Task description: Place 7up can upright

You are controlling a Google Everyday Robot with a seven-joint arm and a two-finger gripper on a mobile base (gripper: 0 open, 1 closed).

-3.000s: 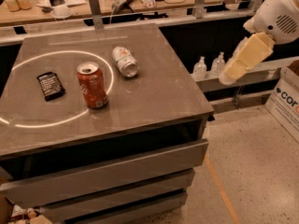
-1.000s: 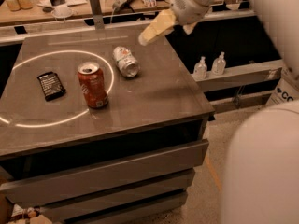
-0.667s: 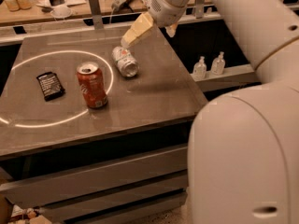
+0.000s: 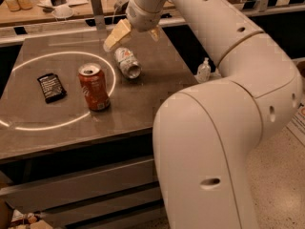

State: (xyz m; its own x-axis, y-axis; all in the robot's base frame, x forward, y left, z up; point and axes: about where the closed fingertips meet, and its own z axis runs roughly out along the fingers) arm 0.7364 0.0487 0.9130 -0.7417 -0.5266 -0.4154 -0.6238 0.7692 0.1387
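Since the earlier frames the arm has swung in from the right, and its white, jointed bulk (image 4: 224, 128) now fills the right half of the view. The gripper (image 4: 132, 40) has come to hang over the back of the counter, just above and slightly behind the 7up can. Its pale yellow fingers (image 4: 116, 35) stand apart, one slanting down to the left and the other showing only as a short tip on the right, with nothing between them.

The pale silver-white 7up can with greenish print (image 4: 127, 62) lies on its side on the grey-brown counter (image 4: 157, 87), its top end turned toward the front. It is not touched by the fingers. It lies just outside the right edge of a thin bright ring of light (image 4: 28, 126) on the surface.

Inside that ring stands an upright red-orange soda can (image 4: 94, 87), and to its left lies a flat black packet (image 4: 51, 87). Past the counter's right edge a small clear pump bottle (image 4: 203, 71) shows beside the arm.
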